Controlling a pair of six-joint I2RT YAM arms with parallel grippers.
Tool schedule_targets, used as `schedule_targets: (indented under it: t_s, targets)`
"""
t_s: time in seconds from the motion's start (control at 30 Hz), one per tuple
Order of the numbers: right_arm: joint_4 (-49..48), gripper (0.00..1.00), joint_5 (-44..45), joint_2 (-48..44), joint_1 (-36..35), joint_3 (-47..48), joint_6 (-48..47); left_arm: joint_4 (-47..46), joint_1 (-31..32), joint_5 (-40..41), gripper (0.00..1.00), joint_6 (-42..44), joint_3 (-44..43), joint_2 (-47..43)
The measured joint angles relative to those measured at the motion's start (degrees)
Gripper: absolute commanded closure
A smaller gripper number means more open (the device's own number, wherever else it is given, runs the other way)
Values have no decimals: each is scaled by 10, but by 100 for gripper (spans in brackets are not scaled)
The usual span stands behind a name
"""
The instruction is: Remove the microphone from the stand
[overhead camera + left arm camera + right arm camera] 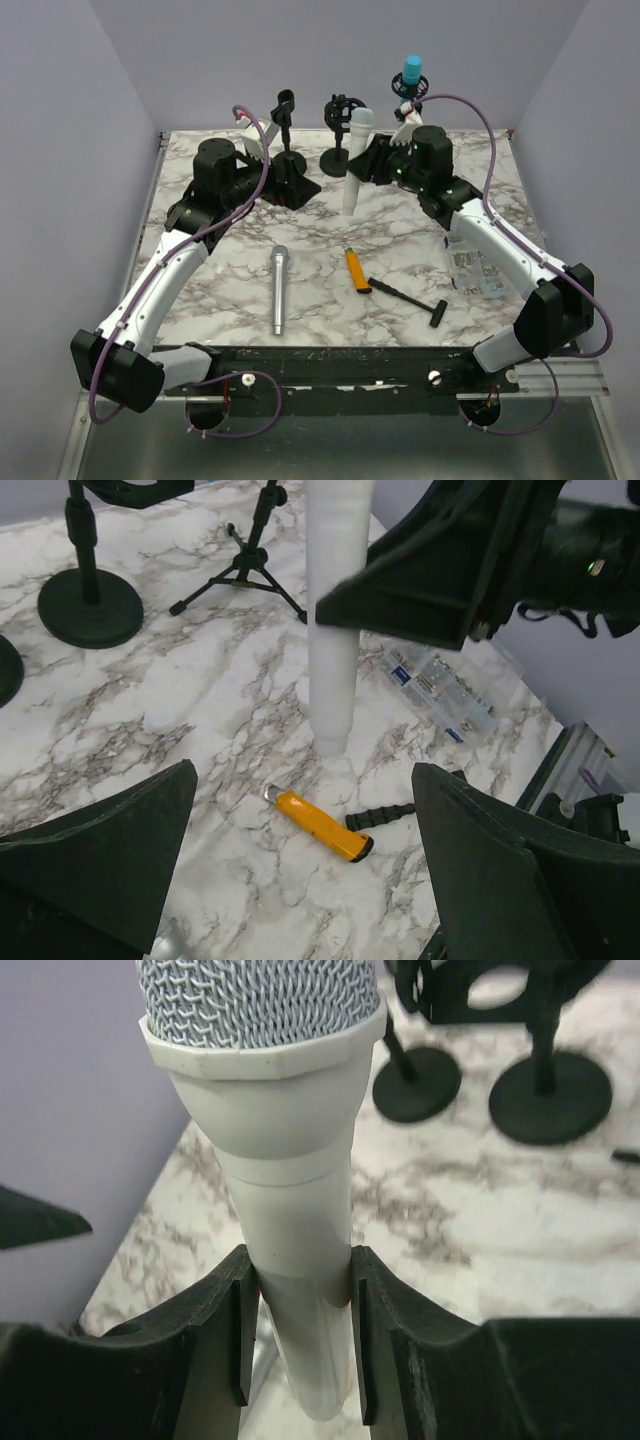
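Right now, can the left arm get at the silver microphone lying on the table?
Probably yes: the silver microphone lies uncovered on bare marble on that arm's side, and the left gripper is open and empty.

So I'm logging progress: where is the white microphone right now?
In the top view, the white plastic microphone is held upright at the far centre of the marble table, clamped between the right arm's fingers, beside the black round-base stand.
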State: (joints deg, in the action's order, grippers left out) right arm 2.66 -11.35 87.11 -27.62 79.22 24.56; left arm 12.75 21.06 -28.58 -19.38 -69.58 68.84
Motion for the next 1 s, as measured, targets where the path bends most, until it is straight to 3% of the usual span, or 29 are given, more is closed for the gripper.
schedule_targets:
  t_s: [0.37,0.7,0.83,1.0]
  targets:
    - [-82,99,-104,-91,0,-233,115,-51,2,-94,18,-74,9,56]
    - [-196,99,-160,-111,0,-307,230,-63,26,-160,24,-138,6,151]
    - [-216,99,-166,-123,0,-323,249,-88,50,-163,25,-173,18,145]
    - [-256,99,-185,-125,0,-343,273,-135,68,-154,25,-212,104,103]
